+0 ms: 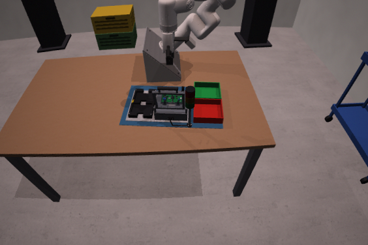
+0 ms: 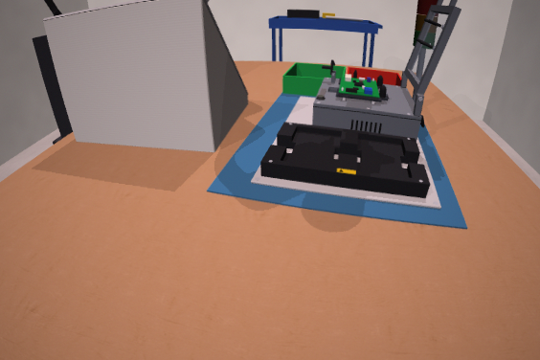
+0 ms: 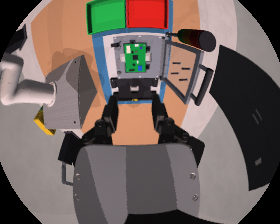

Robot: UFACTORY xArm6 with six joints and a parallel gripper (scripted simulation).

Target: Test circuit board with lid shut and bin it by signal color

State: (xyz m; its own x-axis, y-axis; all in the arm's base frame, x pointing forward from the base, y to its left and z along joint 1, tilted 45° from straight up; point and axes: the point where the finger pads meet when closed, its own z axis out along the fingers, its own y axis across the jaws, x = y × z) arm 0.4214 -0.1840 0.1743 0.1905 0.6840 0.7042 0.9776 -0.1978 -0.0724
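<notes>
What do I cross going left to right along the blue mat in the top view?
Black tray → tester with the circuit board on its plate → signal tower → the two bins, green bin behind and red bin in front.
</notes>
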